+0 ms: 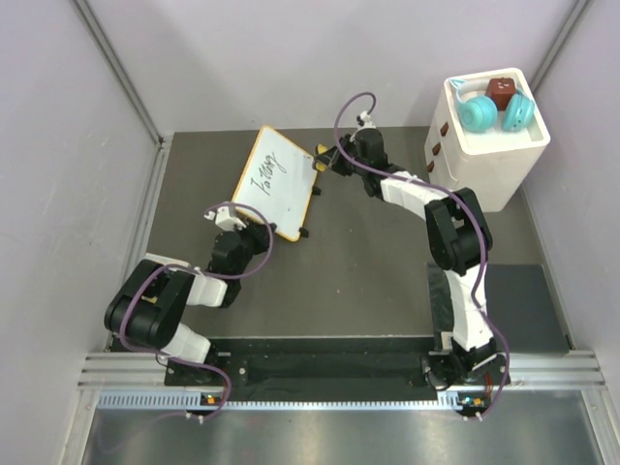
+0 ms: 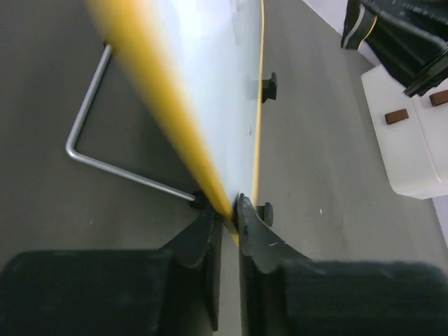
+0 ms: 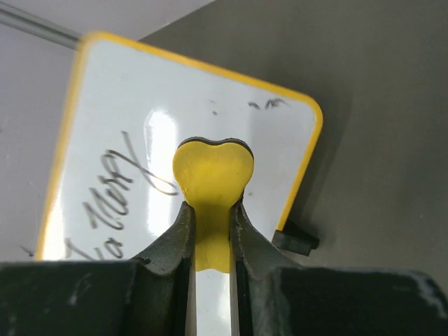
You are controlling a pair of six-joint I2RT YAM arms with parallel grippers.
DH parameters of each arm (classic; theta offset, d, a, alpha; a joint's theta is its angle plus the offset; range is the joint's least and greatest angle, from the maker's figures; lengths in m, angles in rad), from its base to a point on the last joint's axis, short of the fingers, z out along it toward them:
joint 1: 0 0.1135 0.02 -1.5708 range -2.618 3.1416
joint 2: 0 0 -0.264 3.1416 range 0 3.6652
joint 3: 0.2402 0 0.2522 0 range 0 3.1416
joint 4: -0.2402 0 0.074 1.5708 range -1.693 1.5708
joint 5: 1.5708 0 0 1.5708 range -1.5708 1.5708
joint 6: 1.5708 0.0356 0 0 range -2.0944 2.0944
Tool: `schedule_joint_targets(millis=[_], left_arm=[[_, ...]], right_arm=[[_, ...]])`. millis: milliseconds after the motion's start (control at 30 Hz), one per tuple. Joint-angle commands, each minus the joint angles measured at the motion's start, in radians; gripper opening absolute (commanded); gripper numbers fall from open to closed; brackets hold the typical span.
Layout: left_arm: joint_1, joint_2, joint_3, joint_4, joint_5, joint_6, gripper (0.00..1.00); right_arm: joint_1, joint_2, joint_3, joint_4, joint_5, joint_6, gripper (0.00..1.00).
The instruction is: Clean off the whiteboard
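Note:
The whiteboard (image 1: 274,182) stands tilted at the back centre, white with a yellow frame, black feet and black handwriting. My left gripper (image 1: 235,223) is shut on its near corner; in the left wrist view (image 2: 230,208) the jaws pinch the yellow edge (image 2: 157,112). My right gripper (image 1: 326,160) is at the board's right edge, shut on the small yellow bone-shaped piece (image 3: 212,175), which lies over the board's face (image 3: 126,105) just right of the writing (image 3: 112,192).
A white box (image 1: 489,145) with two teal round things and a brown cube stands at the back right. The board's wire stand (image 2: 105,164) rests on the grey mat. Walls close in left and right.

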Motion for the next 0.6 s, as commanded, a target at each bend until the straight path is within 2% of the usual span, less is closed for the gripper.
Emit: schedule_joint_targets(millis=[0,33,333,567], left_arm=[[0.002,0.032,0.023,0.129,0.023,-0.007,0.04],[0.002,0.040,0.020,0.134,0.018,-0.014,0.00],[0.002,0.021,-0.045,0.134,0.006,-0.039,0.00],[0.002,0.000,-0.074,0.112,0.035,-0.039,0.00]], right_arm=[[0.013,-0.052,-0.065,0.026,-0.027,-0.020,0.00],[0.019,-0.056,-0.078,0.031,-0.029,-0.023,0.00],[0.101,-0.116,-0.240,0.086,-0.021,-0.058,0.00],[0.151,-0.110,-0.243,0.114,-0.009,-0.077,0.00]])
